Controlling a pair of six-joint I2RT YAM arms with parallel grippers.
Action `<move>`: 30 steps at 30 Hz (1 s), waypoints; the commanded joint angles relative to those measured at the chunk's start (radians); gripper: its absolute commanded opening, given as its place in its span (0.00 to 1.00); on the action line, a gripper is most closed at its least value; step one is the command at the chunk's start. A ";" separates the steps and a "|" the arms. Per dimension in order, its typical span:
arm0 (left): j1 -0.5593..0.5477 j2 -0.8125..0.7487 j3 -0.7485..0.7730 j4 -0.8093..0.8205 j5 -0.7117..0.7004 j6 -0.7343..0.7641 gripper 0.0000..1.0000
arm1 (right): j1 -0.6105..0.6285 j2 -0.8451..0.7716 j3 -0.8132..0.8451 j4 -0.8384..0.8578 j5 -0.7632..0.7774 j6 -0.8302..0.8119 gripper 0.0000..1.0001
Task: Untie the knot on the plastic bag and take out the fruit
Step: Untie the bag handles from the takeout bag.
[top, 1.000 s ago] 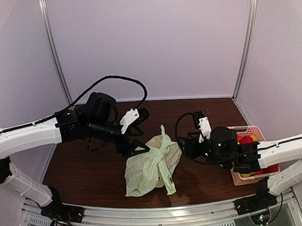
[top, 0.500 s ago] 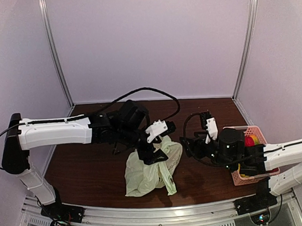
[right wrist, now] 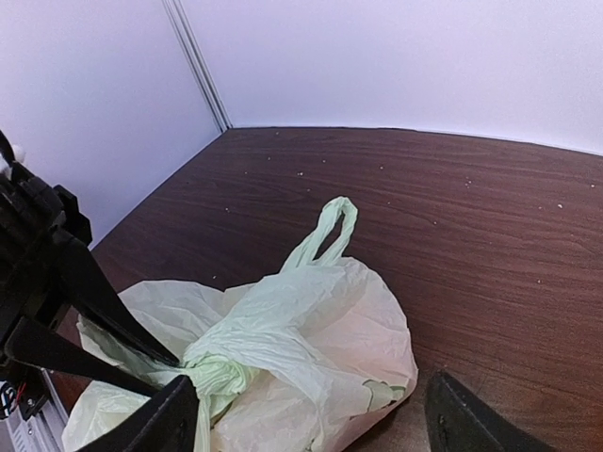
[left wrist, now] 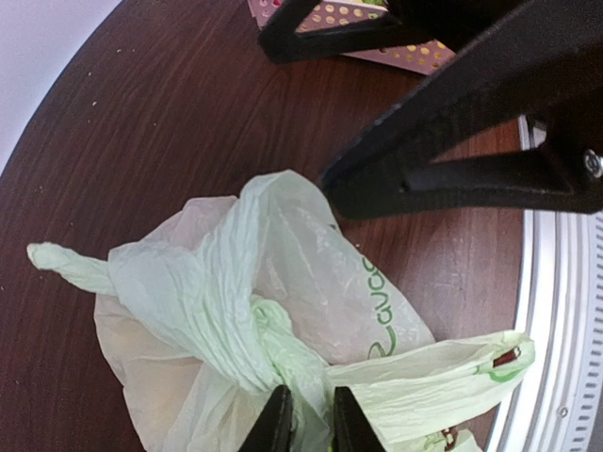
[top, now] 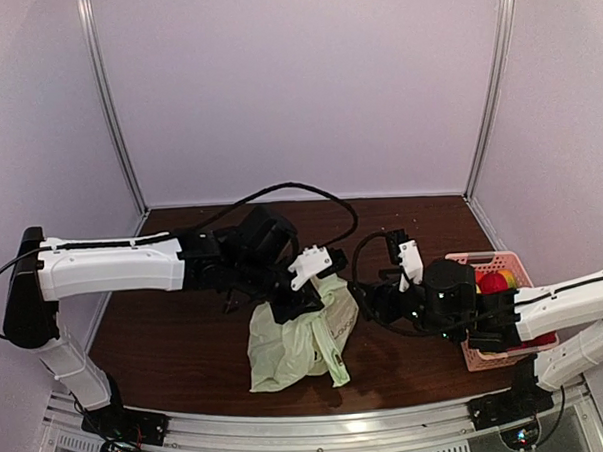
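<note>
Risk: left gripper (left wrist: 308,426) nearly closed, pinching twisted plastic at knot (left wrist: 268,344), lower centre of left-wrist frame. A pull may tighten knot, tear thin film, or drag whole plastic bag (top: 292,342). Right gripper (right wrist: 311,405) wide open, empty, bag just ahead, not pinned. Fruit hidden inside.

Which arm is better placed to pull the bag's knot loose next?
Left. The left gripper pinches the knot of the plastic bag; the right gripper stands open beside the bag, holding nothing.

The plastic bag (top: 287,349) lies on the table (top: 166,332), basket (top: 511,263) to its right.
</note>
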 commanded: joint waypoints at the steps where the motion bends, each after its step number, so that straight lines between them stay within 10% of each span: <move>1: -0.008 -0.031 -0.021 -0.005 -0.023 -0.001 0.11 | -0.007 0.012 0.027 0.041 -0.048 0.016 0.87; 17: -0.007 -0.095 -0.074 0.061 0.053 -0.002 0.00 | -0.217 0.133 0.052 0.167 -0.533 0.030 0.92; 30: -0.007 -0.082 -0.080 0.068 0.061 0.005 0.00 | -0.191 0.315 0.161 0.180 -0.626 0.011 0.68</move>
